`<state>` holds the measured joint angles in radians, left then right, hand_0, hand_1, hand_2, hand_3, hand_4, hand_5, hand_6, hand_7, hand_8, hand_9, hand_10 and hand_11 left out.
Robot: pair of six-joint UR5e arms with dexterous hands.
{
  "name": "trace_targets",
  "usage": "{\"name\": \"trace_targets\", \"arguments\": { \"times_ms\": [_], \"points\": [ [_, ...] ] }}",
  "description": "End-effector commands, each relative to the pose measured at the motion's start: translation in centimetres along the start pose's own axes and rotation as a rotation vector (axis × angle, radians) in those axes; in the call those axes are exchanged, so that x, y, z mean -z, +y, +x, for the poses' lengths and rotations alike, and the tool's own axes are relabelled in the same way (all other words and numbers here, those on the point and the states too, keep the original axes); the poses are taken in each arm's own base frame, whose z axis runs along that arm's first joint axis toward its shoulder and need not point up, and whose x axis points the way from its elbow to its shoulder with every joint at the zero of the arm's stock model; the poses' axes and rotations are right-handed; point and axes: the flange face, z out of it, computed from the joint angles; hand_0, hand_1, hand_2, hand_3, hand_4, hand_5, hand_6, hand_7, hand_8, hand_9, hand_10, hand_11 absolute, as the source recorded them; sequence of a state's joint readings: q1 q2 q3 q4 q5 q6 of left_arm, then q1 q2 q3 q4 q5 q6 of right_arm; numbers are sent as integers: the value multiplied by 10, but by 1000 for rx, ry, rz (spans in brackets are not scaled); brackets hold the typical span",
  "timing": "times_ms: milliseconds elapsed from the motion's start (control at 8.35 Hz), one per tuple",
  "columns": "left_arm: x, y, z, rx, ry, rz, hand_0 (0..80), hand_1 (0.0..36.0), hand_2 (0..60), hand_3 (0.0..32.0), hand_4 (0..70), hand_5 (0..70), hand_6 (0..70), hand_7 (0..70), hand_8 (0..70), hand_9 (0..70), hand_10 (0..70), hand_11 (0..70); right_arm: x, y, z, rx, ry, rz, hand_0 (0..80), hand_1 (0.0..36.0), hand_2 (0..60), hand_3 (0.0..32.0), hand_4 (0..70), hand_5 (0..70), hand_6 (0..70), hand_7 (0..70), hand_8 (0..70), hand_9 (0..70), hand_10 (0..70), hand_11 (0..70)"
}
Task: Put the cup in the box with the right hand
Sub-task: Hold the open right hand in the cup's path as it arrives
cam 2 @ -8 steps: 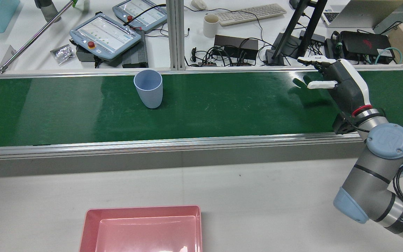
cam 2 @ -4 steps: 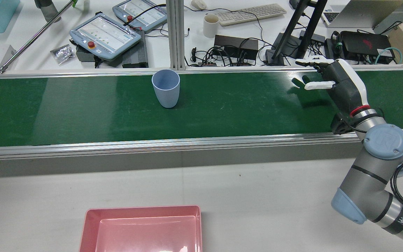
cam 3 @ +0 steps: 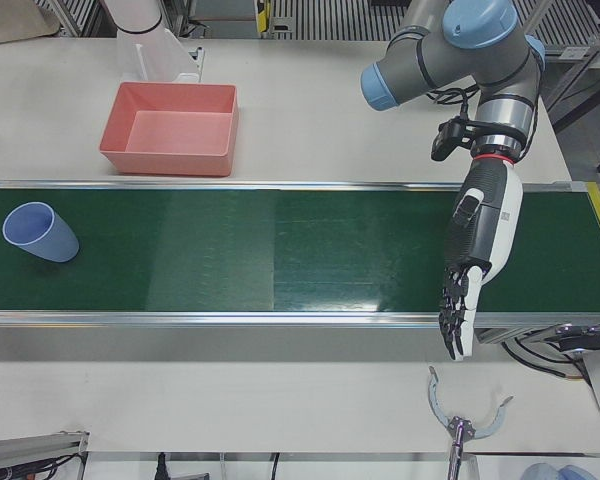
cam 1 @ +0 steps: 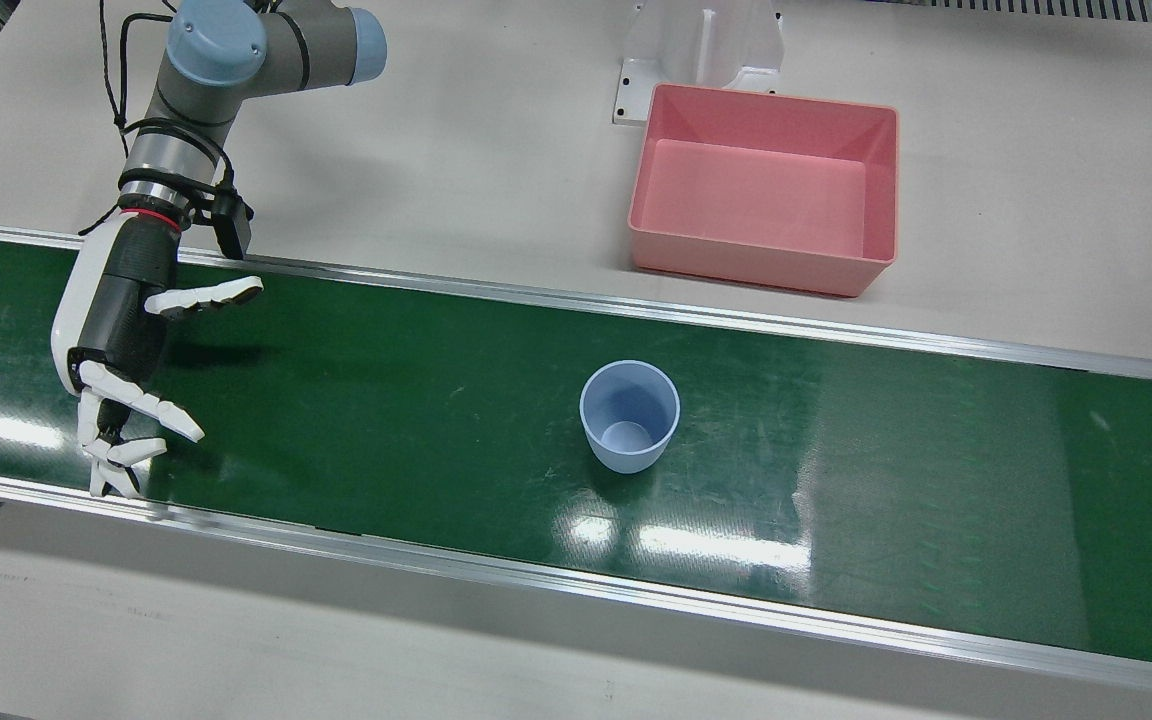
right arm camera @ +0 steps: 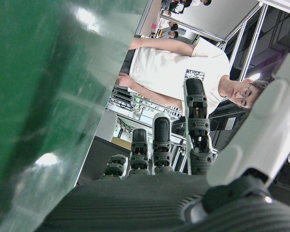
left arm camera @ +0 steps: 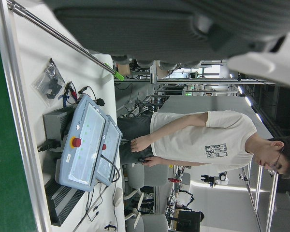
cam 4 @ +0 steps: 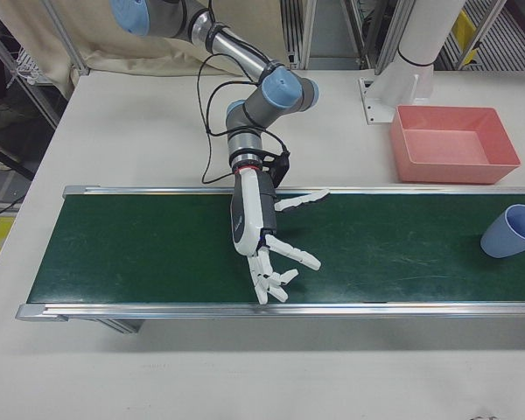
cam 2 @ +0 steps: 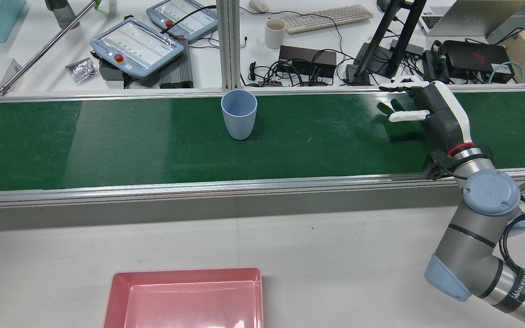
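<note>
A green conveyor belt (cam 1: pixel 436 400) crosses the pale counter (cam 1: pixel 496 170). The blue cup (cam 1: pixel 629 415) stands upright on the belt, about midway across its width — well apart from the right robot hand (cam 1: pixel 121 350), which hovers empty with fingers spread wide. The pink box (cam 1: pixel 764 188) waits empty. The step is the approach; next the hand must meet the cup and close around it.

Bright even overhead light, white glare patches on the green belt (cam 1: pixel 436 420), soft shadows, hand views blurred.
</note>
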<state>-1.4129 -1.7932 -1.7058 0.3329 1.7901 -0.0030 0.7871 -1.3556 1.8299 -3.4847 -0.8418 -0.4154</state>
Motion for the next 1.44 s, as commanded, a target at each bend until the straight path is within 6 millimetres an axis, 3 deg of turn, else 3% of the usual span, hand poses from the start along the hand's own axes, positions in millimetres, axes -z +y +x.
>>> {"name": "trace_targets", "arguments": {
  "times_ms": [0, 1317],
  "points": [
    [0, 0, 1, 0, 1, 0, 0, 0, 0, 0, 0, 0, 0, 0, 0, 0, 0, 0, 2, 1, 3, 9, 4, 1, 466, 0, 0, 0, 430, 19, 128, 590, 93, 234, 47, 70],
    [0, 0, 1, 0, 1, 0, 0, 0, 0, 0, 0, 0, 0, 0, 0, 0, 0, 0, -1, -7, -4, 22, -10, 14, 465, 0, 0, 0, 466, 16, 129, 595, 92, 236, 40, 60]
  ]
}}
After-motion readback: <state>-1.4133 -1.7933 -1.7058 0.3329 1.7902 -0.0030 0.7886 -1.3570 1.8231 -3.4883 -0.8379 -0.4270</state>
